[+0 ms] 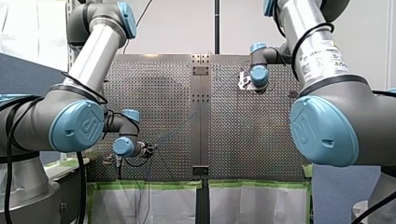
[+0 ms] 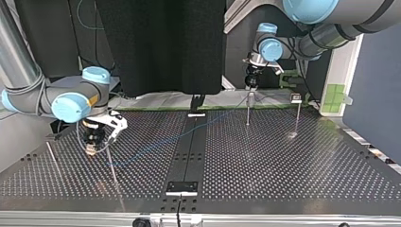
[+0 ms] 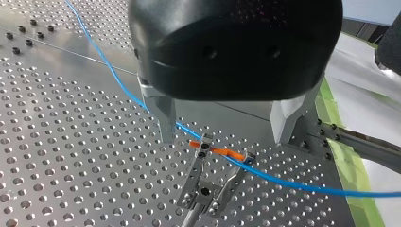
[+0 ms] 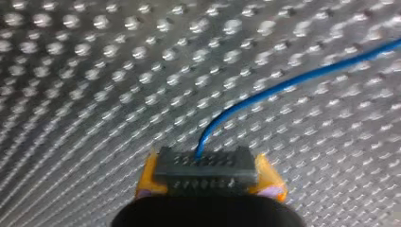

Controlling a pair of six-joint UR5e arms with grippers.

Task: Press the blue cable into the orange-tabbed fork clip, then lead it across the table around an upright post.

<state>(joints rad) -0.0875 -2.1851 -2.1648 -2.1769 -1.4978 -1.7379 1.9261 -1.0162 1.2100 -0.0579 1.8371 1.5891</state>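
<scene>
In the left wrist view my left gripper [image 3: 224, 139] stands open, its metal fingers [image 3: 165, 118] on either side of and just above the fork clip [image 3: 208, 184]. The clip's orange tab [image 3: 220, 151] spans its two prongs. The blue cable [image 3: 118, 80] runs under the gripper and crosses the prong tops beside the tab; I cannot tell whether it is seated. In the right wrist view my right gripper [image 4: 204, 172], with yellow pads [image 4: 149, 177], is shut on the blue cable [image 4: 283, 85]. At the top view's left, my right gripper [image 2: 94, 139] hangs low over the table.
Thin upright posts stand on the perforated table [image 2: 283, 170]: one post [image 2: 113, 172] beside my right gripper, another post [image 2: 52, 158] further left. A stand with a small head [image 2: 297, 111] rises right of my left gripper [image 2: 250, 82]. A black rail [image 2: 189, 146] runs down the middle.
</scene>
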